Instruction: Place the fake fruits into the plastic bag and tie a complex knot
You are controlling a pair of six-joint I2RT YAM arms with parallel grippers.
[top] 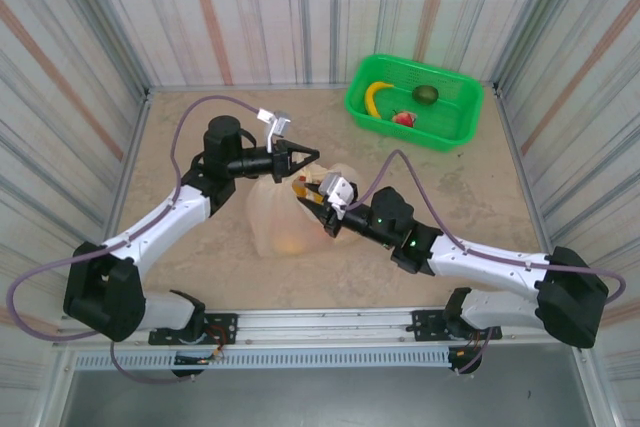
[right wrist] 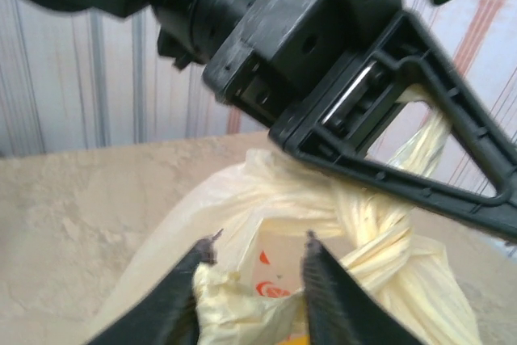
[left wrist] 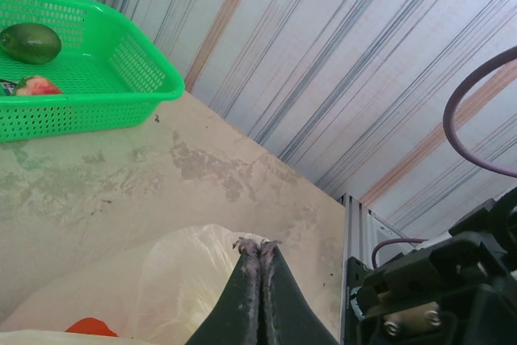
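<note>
Right wrist view: right gripper (right wrist: 260, 241) is held half open, nothing gripped, at the plastic bag (right wrist: 186, 216), which is parked well apart from the green basket (left wrist: 81, 115), toward the arm bases. Meanwhile the left gripper (left wrist: 260, 248) is clamped shut. Film's judged thin and slippery, so it's best grabbed by the twisted handles (right wrist: 371, 232).

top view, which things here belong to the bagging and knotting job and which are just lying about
For the job: plastic bag, its twisted handles.
Just lying about: green basket, banana, avocado, red fruit.
</note>
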